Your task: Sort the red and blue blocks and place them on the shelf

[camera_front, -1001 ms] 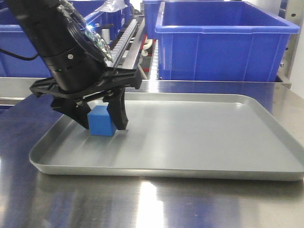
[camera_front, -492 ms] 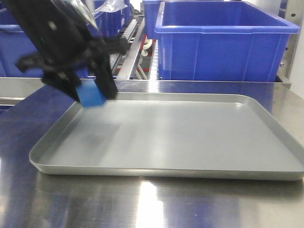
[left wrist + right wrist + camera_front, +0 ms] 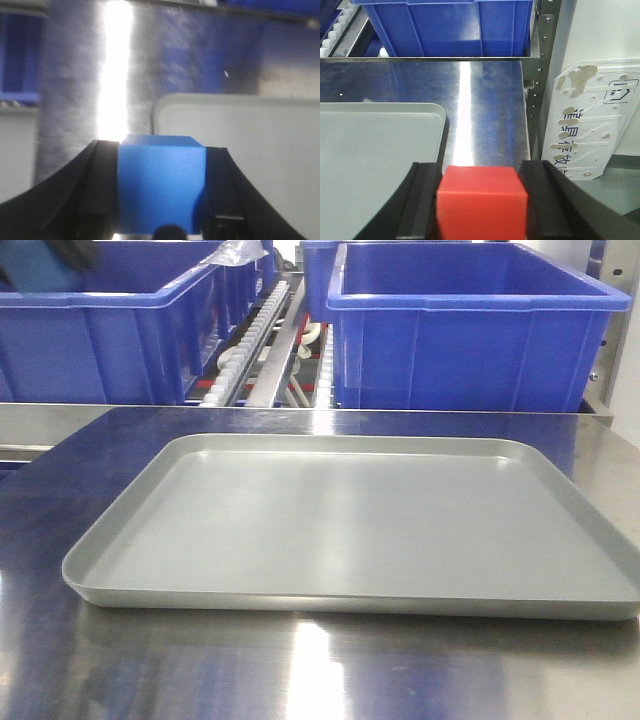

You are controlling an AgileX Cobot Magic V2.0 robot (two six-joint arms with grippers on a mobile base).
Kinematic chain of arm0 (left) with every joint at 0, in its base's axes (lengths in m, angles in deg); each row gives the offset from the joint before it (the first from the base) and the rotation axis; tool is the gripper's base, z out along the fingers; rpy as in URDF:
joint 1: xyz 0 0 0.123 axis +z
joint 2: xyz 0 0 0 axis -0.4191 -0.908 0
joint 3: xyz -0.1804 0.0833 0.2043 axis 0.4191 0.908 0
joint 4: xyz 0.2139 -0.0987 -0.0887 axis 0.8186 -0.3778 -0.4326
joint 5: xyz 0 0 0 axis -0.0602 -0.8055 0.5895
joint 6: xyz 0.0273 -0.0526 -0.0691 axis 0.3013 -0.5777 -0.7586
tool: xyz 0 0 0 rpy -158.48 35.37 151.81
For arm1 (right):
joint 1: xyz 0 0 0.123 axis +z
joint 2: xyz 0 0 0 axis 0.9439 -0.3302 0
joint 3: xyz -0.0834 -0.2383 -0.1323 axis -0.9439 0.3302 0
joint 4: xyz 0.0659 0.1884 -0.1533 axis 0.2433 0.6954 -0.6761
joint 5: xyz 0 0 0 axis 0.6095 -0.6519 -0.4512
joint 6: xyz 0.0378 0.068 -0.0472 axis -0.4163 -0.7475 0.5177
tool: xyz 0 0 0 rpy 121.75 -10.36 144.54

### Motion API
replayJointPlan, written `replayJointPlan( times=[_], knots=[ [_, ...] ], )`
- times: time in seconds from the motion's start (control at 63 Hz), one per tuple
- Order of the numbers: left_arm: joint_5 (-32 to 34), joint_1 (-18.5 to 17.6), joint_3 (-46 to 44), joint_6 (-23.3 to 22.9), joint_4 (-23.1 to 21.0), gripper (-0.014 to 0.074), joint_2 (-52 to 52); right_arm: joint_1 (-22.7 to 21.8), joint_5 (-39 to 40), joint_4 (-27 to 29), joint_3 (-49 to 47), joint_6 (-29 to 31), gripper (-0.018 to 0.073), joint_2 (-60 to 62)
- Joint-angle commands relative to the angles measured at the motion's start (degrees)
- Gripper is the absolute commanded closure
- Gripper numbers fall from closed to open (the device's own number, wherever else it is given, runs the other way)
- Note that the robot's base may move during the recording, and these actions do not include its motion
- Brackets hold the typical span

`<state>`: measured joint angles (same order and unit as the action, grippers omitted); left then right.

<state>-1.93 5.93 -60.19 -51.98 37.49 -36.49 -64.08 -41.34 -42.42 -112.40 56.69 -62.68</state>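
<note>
The sky-blue block (image 3: 161,185) sits between the black fingers of my left gripper (image 3: 161,150), which is shut on it and holds it above the steel tabletop, beside a corner of the grey tray (image 3: 240,135). The red block (image 3: 481,202) is clamped in my right gripper (image 3: 481,172), above the tabletop just right of the tray (image 3: 370,150). In the front view the tray (image 3: 350,530) holds nothing. The blue block and the dark fingers show blurred at that view's top left corner. The shelf's white roller tracks (image 3: 245,350) run behind the tray.
Large blue bins stand on the shelf at left (image 3: 100,340) and right (image 3: 460,330). A steel front rail (image 3: 50,425) crosses behind the table. In the right wrist view a grey shelf upright (image 3: 545,75) and a white stained sign (image 3: 590,120) stand right of the tabletop.
My left gripper has lifted the blue block out of the tray and carried it up and to the left, almost out of the front view. The tray has not moved.
</note>
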Motion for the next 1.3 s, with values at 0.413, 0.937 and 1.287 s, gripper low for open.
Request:
replayJointPlan(
  times=[0.413,0.937,1.287],
  knots=[
    [9.6,4.5,14.5,-0.4,2.2,0.0473,23.0,-0.3,4.7,-1.0,-1.6,0.3,0.0510,0.0],
    [11.3,4.5,25.8,-0.4,4.0,0.0473,38.5,-0.3,4.7,-1.0,-1.6,0.3,0.0510,0.0],
    [11.2,4.5,26.6,-0.4,6.3,0.0473,39.4,-0.3,4.7,-1.0,-1.6,0.3,0.0510,0.0]
  ],
)
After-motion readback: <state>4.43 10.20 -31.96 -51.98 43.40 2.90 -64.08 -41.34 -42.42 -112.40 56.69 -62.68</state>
